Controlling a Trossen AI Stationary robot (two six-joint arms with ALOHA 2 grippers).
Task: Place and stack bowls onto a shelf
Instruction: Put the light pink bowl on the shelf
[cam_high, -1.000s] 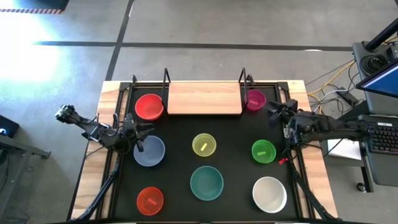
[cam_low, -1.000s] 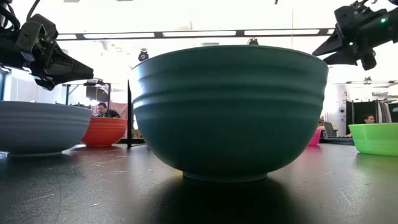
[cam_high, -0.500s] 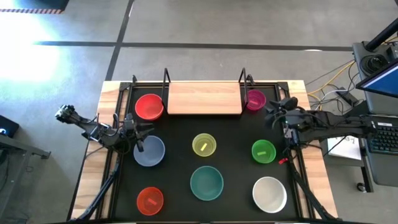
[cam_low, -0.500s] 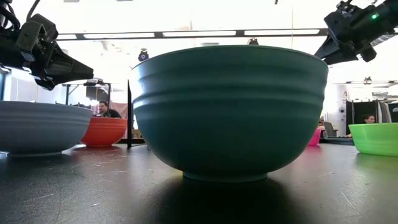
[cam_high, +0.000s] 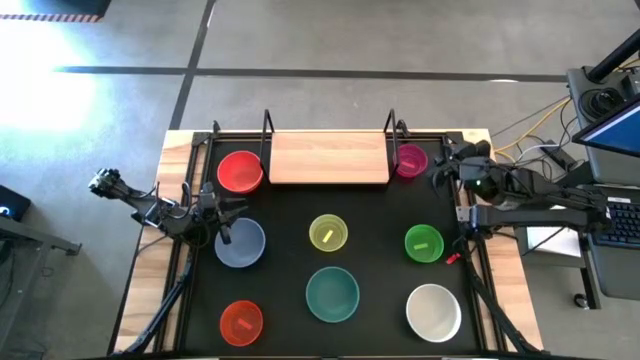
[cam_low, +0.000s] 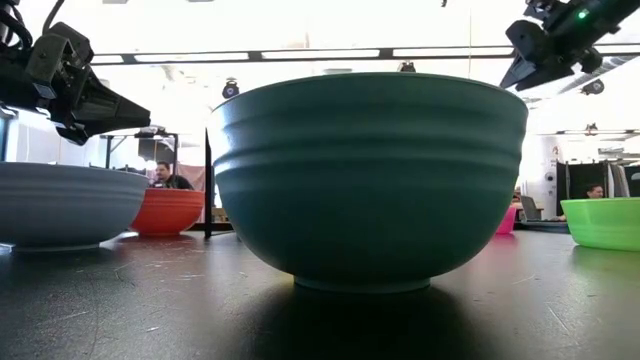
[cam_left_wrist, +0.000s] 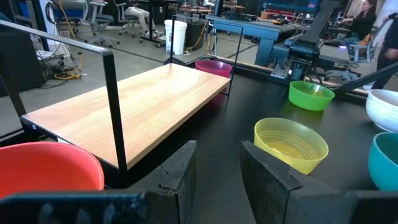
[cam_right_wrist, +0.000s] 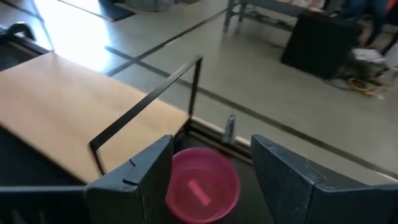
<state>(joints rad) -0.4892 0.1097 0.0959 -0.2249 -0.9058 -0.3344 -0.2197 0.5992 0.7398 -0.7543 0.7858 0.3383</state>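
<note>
The left gripper hangs with fingers parted and empty just above the grey bowl, the red bowl just beyond it. The bare shelf lies between the two arms. The right gripper, fingers spread wide and holding nothing, hovers beside the magenta bowl at the shelf's end.

A teal bowl stands on the black mat at the near edge and fills the middle of the low view. Toward the left edge sits a pale blue-grey bowl, with a red bowl farther back. A green bowl sits toward the right edge, and a sliver of a magenta bowl shows behind the teal one. The left gripper hangs above the blue-grey bowl; the right gripper hangs high at the right.
</note>
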